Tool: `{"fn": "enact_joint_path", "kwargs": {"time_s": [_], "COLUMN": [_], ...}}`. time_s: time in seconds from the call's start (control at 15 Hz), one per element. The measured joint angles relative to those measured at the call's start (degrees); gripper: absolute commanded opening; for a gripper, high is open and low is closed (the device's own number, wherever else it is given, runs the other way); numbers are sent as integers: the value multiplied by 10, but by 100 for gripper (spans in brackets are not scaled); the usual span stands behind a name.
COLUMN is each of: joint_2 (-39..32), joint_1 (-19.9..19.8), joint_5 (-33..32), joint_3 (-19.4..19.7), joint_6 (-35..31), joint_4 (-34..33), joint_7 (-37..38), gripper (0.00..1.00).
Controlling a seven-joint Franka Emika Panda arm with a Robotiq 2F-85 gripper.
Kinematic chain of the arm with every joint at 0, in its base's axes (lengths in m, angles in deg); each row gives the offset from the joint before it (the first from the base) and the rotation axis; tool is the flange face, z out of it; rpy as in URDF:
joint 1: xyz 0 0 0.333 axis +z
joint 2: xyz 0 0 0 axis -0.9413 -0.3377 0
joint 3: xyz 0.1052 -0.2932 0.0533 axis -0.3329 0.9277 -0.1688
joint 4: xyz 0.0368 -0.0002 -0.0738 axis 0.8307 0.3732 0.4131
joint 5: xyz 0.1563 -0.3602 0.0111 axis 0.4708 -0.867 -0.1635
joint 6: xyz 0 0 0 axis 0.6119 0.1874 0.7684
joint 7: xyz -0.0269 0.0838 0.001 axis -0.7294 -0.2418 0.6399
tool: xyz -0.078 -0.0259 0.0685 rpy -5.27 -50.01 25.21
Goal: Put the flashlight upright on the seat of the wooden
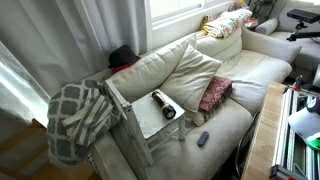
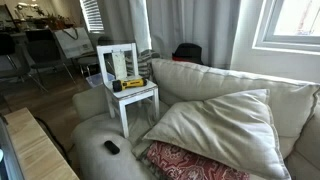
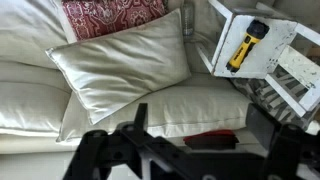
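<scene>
The flashlight lies on its side on the pale seat of the small wooden chair, which stands on the beige sofa. It has a yellow body and a black head. It shows in both exterior views and at the upper right of the wrist view, lying on the seat. My gripper shows only in the wrist view. It is open and empty, well above the sofa back and far from the flashlight.
A large white pillow and a red patterned cushion lie on the sofa. A small dark oval gadget rests on the sofa seat. A plaid blanket hangs beside the chair. A red-black object sits below the gripper.
</scene>
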Motion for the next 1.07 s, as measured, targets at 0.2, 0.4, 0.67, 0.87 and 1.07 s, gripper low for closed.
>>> {"fn": "enact_joint_path", "kwargs": {"time_s": [0.2,0.4,0.67,0.87,1.07], "joint_2": [0,0,0,-14,-72], "joint_1": [0,0,0,15,66], "joint_5": [0,0,0,15,60], "joint_3": [0,0,0,-8,-34], "joint_6": [0,0,0,5,5], "joint_4": [0,0,0,-3,-11], "joint_7": [0,0,0,-3,-6], "gripper": [100,100,100,100,100]}}
